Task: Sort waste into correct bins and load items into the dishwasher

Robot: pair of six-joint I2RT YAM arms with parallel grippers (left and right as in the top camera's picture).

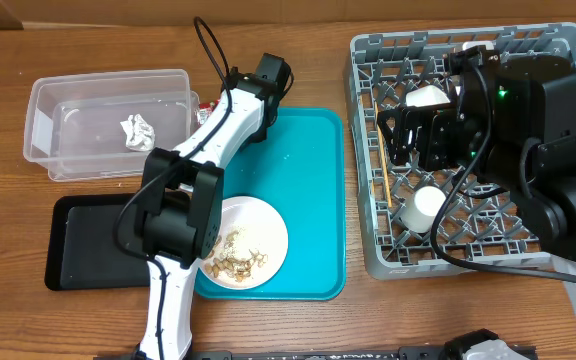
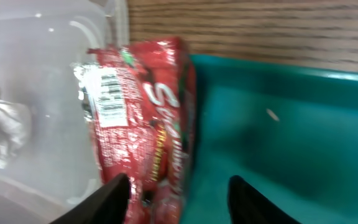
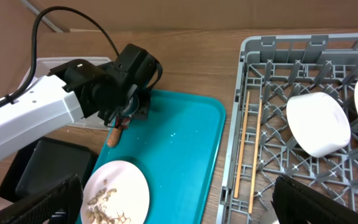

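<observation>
Nearest the left wrist camera, the left tool [image 2: 179,190] stands partly open, its two dark fingers [image 2: 114,199] apart. The red snack wrapper [image 2: 142,124] runs down into the gap between them, close beside one finger. It is not clamped from both sides. The wrapper lies on the left edge of the teal tray [image 2: 278,124], beside the clear tub.

Inside the clear tub lies the silvery-white paper wad [image 1: 136,131]. The black tray [image 1: 83,240] sits just in front of the tub, with the left arm across its right end.

On the teal tray stands the white plate [image 1: 263,225], carrying beige crumbs [image 1: 236,258]. The orange-brown stick [image 3: 114,135] lies at the tray's edge, directly below the left arm's wrist.

The right tool [image 3: 178,199] hangs above the grey dish rack [image 1: 368,260] with its fingers spread wide and nothing between them. In the rack lie the wooden chopsticks [image 3: 246,143] along the left side, a white bowl [image 3: 316,124] tilted among the pegs, and a small white cup [image 1: 423,207].
</observation>
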